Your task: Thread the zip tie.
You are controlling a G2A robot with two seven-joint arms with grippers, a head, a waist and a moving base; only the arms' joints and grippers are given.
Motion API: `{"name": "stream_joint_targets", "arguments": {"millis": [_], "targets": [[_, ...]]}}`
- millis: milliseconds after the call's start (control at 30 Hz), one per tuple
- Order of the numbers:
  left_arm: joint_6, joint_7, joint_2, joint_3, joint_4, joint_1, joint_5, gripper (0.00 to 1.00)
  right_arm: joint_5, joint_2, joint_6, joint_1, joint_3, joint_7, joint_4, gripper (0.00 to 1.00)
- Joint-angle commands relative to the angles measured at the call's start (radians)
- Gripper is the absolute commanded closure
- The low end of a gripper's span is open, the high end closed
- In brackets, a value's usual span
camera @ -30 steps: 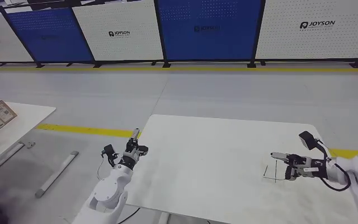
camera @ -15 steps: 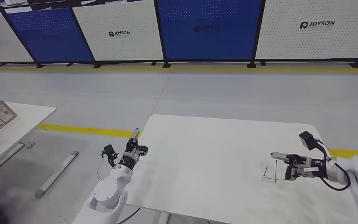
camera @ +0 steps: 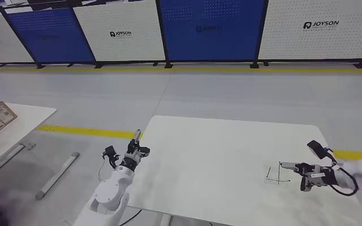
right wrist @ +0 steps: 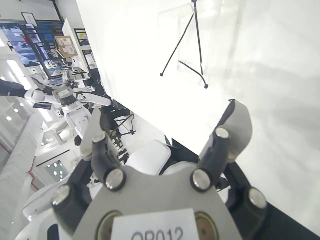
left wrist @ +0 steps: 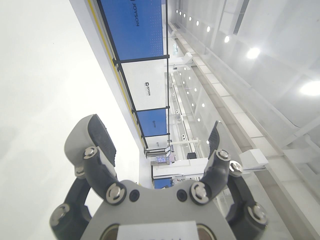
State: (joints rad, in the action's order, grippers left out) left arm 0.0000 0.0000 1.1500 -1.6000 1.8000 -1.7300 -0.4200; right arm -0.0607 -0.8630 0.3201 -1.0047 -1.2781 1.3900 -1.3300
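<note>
On table (right wrist: 125,26) by right gripper (right wrist: 163,111): zip ties (right wrist: 197,33), maybe inside clear bag (right wrist: 220,38).

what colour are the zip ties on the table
Black. The zip ties stand out as thin dark strips against the white table, clearest in the right wrist view.

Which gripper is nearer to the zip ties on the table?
Right. The right gripper hovers just beside the zip ties; the left gripper is at the opposite table edge, far from them.

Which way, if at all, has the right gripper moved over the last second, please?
Yes. In the top view the right gripper has drawn back from the zip ties, toward the table's right edge and slightly nearer the robot.
</note>
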Motion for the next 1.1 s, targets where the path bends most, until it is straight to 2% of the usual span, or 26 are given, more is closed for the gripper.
{"name": "stream_joint_targets", "arguments": {"millis": [0,300,433,567,1067], "targets": [[0.000,0.000,0.000,0.000,0.000,0.000,0.000,0.00,-0.001,-0.001,-0.001,-0.001,-0.002,0.000,-0.001,0.00],[0.000,0.000,0.000,0.000,0.000,0.000,0.000,0.00,-0.027,0.000,-0.010,-0.004,0.007,-0.004,-0.002,0.00],[0.000,0.000,0.000,0.000,0.000,0.000,0.000,0.00,-0.123,0.001,-0.026,0.021,0.059,0.000,-0.007,0.00],[0.000,0.000,0.000,0.000,0.000,0.000,0.000,0.00,-0.131,-0.001,-0.080,0.055,0.109,0.000,0.020,0.00],[0.000,0.000,0.000,0.000,0.000,0.000,0.000,0.00,-0.130,-0.002,-0.084,0.052,0.110,-0.003,0.019,0.00]]}}
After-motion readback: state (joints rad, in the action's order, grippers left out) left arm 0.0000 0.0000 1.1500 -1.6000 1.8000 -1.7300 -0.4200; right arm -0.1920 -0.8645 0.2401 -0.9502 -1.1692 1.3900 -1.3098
